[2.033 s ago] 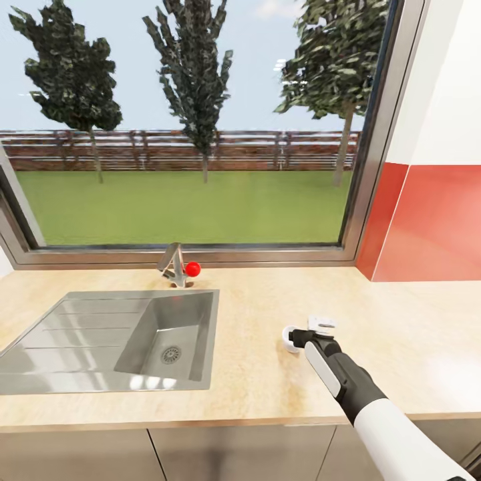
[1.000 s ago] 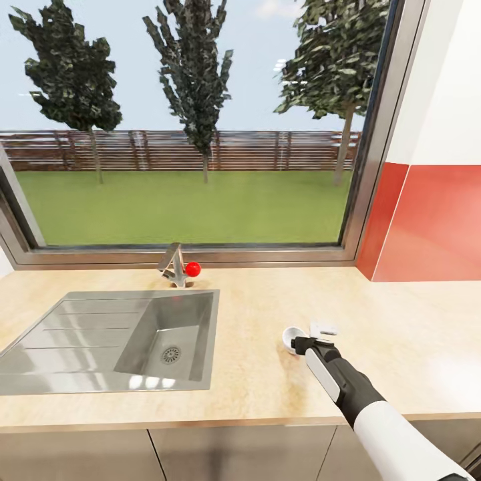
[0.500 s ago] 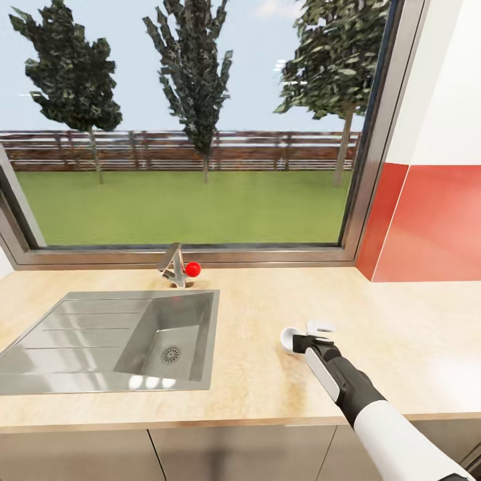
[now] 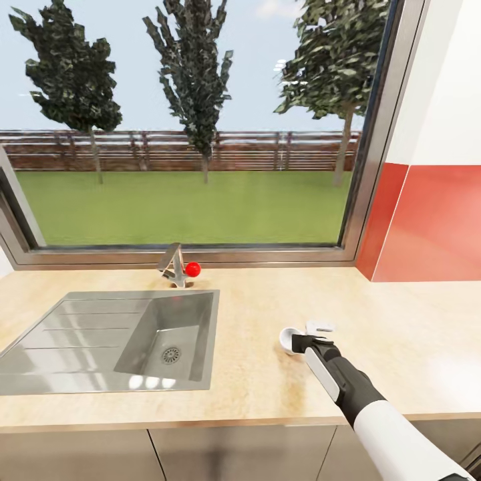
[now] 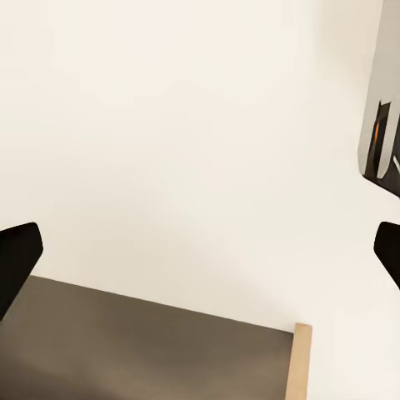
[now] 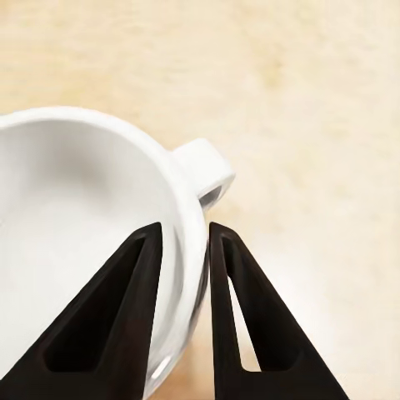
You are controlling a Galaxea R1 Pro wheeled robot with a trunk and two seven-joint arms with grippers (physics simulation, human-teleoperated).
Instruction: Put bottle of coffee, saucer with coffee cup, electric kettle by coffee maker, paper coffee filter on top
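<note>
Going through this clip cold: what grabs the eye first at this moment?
The big window with trees and lawn fills the wall above the kitchen countertop. Below it, the steel sink lies at the left, a red-knobbed tap behind it. Right of the sink, the right claw grips the rim of the white coffee cup, one finger inside and one outside.

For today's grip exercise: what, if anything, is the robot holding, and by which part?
The right gripper pinches the coffee cup by its rim wall, beside the handle. The left gripper is open, holding nothing.
</note>
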